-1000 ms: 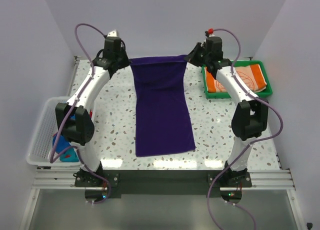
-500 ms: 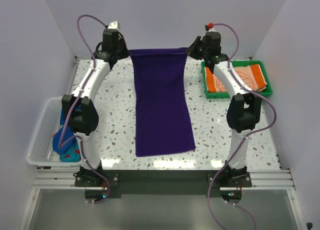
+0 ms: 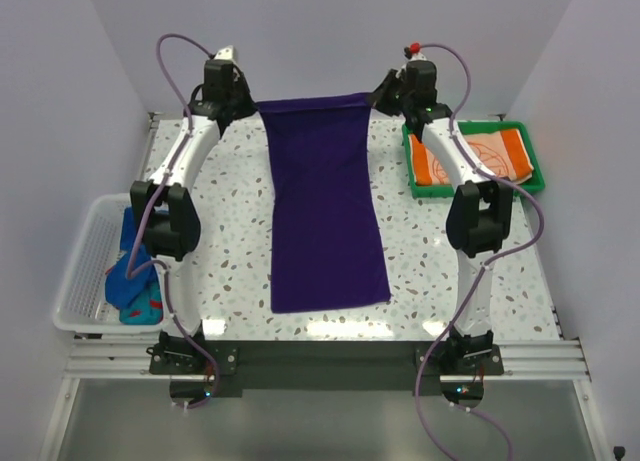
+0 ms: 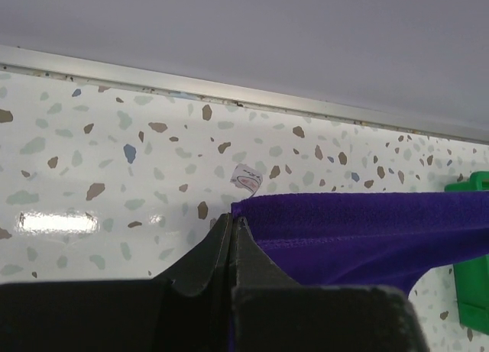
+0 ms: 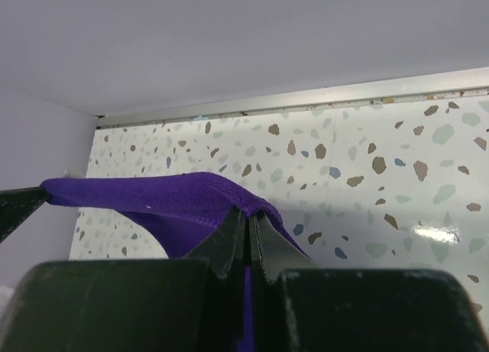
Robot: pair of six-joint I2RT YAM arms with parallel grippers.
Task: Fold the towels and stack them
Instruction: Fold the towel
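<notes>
A dark purple towel point(image 3: 325, 206) is stretched lengthwise down the middle of the table, its far edge lifted and pulled taut between both arms. My left gripper point(image 3: 257, 106) is shut on the far left corner point(image 4: 243, 209). My right gripper point(image 3: 374, 98) is shut on the far right corner point(image 5: 256, 205). The near end of the towel lies flat on the table by the front edge. An orange-and-white towel point(image 3: 478, 155) lies folded in the green tray point(image 3: 538, 171) at the right. Blue and patterned towels point(image 3: 130, 281) sit bunched in the white basket point(image 3: 82, 271) at the left.
The speckled table point(image 3: 230, 231) ends at a rail along the back wall point(image 4: 229, 100). The green tray's corner point(image 4: 472, 253) shows beyond the towel in the left wrist view. White walls close in both sides.
Both grippers have dipped slightly and moved toward the back wall with the purple towel's far corners, pulling its far edge tauter. The near end stays on the table.
</notes>
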